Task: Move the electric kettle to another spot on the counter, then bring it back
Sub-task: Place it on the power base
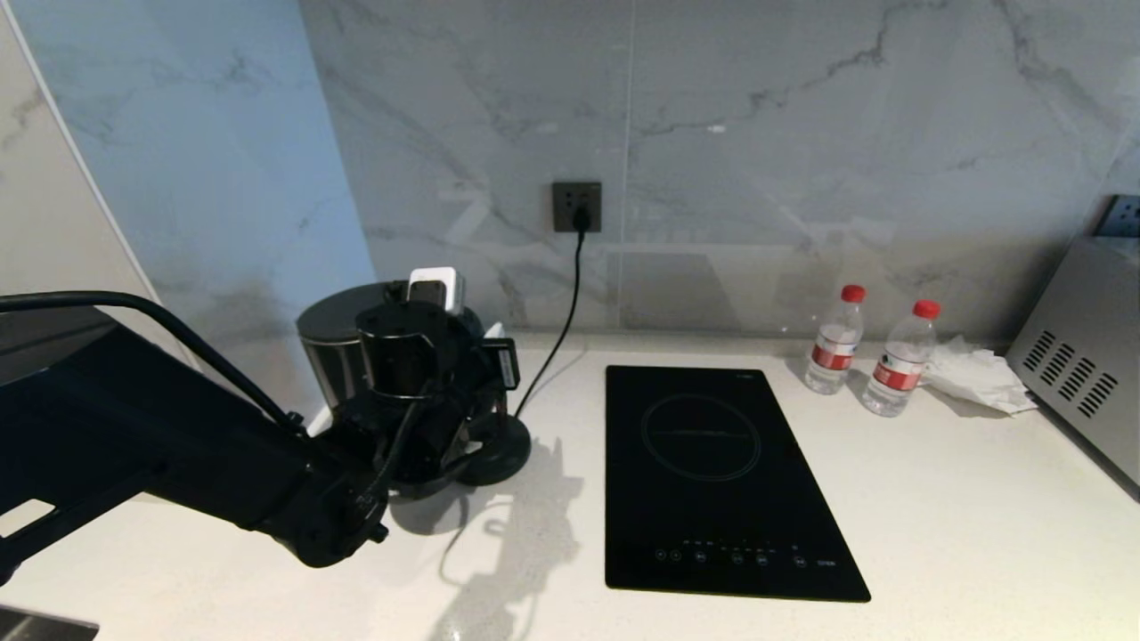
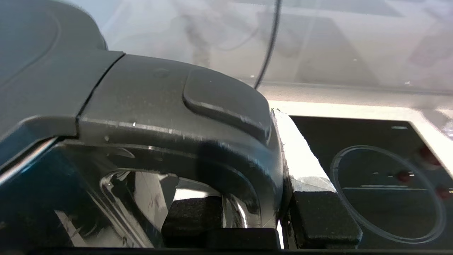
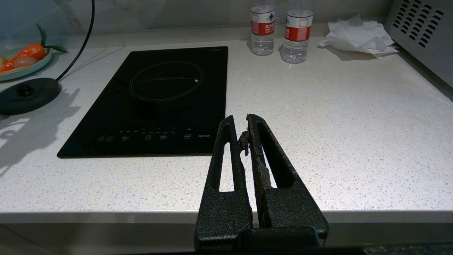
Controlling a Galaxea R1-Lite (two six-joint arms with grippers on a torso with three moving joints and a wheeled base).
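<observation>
Gripping the electric kettle (image 1: 334,352) by its handle (image 2: 226,141), the left hand (image 1: 419,392) is shown pinching it, at 9 o'clock of the hob (image 1: 712,481); the right hand (image 3: 246,141) is pressed together.

The rough black right gripper (image 3: 244,129), jaws pressed together, sits at lower centre over the speckled off-white stone surface (image 3: 354,141); a black glass hob (image 3: 155,102) lies left of it, and two seemingly empty red-labelled clear plastic bottles (image 3: 262,30) stand at the top.
</observation>
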